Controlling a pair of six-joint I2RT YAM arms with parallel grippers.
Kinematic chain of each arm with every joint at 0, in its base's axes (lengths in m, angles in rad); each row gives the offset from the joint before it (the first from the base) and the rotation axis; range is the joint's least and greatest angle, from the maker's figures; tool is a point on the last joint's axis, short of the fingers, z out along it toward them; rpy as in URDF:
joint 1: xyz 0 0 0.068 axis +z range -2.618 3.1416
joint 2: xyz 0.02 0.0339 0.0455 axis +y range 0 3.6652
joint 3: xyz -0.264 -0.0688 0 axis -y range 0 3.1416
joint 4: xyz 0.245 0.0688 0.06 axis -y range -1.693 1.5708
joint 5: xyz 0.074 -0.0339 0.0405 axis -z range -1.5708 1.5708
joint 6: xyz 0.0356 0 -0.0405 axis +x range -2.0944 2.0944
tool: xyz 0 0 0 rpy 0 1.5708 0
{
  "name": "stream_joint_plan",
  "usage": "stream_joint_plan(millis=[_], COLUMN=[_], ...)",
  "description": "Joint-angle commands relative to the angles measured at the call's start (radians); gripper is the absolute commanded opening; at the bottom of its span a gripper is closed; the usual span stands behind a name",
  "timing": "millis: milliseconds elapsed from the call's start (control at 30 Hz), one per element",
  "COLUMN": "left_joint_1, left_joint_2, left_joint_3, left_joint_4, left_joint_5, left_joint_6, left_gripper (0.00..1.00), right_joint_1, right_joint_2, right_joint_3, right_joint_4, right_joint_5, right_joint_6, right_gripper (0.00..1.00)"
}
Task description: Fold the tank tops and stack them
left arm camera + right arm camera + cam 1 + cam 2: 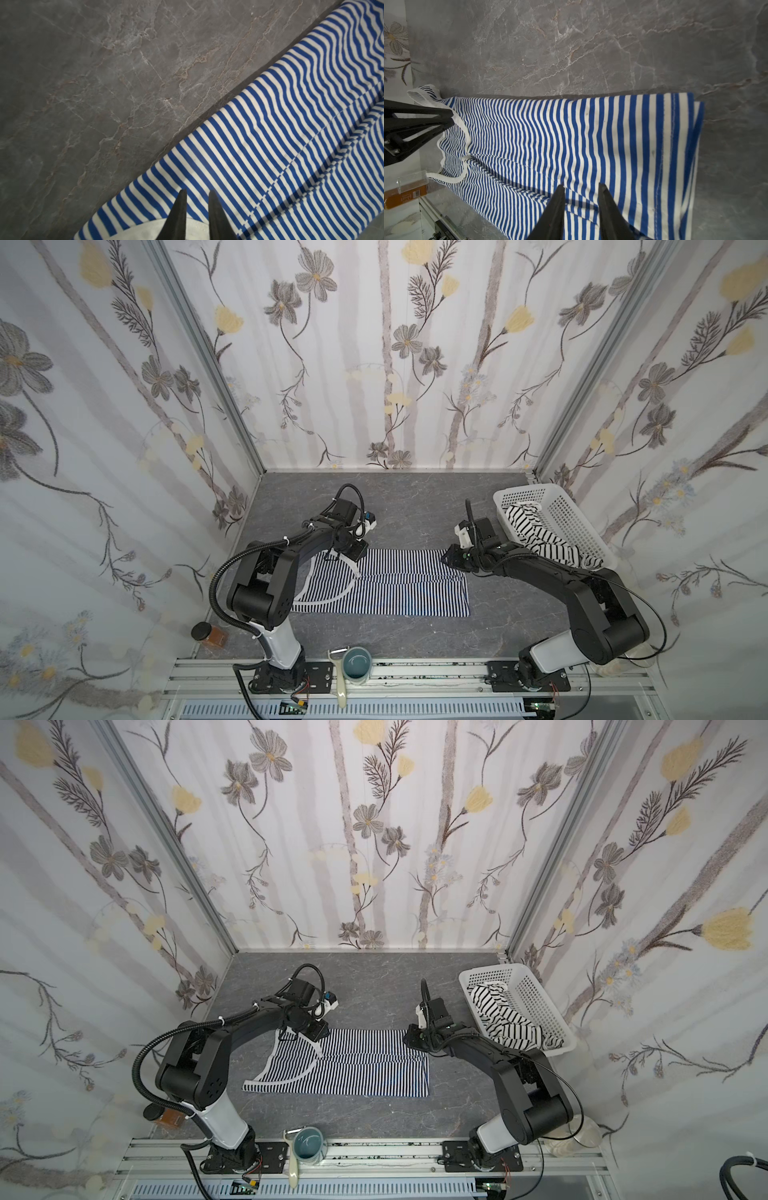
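Note:
The navy-and-white striped tank top [395, 585] [365, 1069] lies folded lengthwise and flat on the grey marble table, its white-trimmed straps to the left. My left gripper [337, 558] [197, 192] hovers low over the far strap end; its jaws stand apart with only flat cloth [270, 135] below them. My right gripper [446, 558] [581, 185] is over the far hem corner, also open, with cloth [550, 135] lying loose beneath. The other tank top [536, 531] [498, 1011], white with wide black stripes, is bunched in the basket.
A white perforated basket [577, 526] [536, 1002] stands at the back right against the wall. An amber jar [208, 635] sits at the front left. A blue-grey mug [358, 664] and a peeler [338, 676] rest on the front rail. Floral walls close in three sides.

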Motion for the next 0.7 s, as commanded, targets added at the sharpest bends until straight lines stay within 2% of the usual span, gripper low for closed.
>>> stream_joint_plan(millis=[0,267,433,667], left_joint_1=[0.044,0.198,0.291,0.376], left_joint_2=[-0.023,0.011,-0.054,-0.121], left_joint_3=[0.021,0.059,0.035,-0.024], left_joint_4=[0.025,0.036,0.035,0.035], left_joint_5=[-0.097,-0.222,-0.21,-0.235], left_joint_6=[0.032,0.101,0.126,0.165], left_gripper=[0.35,0.4,0.5,0.51], right_joint_1=[0.018,0.042,0.045,0.048], right_joint_2=[0.012,0.068,0.072,0.097], right_joint_3=[-0.017,-0.052,-0.059,-0.064], right_joint_4=[0.067,0.101,0.111,0.128], right_joint_5=[0.002,0.007,0.01,0.006], right_joint_6=[0.041,0.054,0.059,0.064], right_gripper=[0.29,0.29,0.29,0.29])
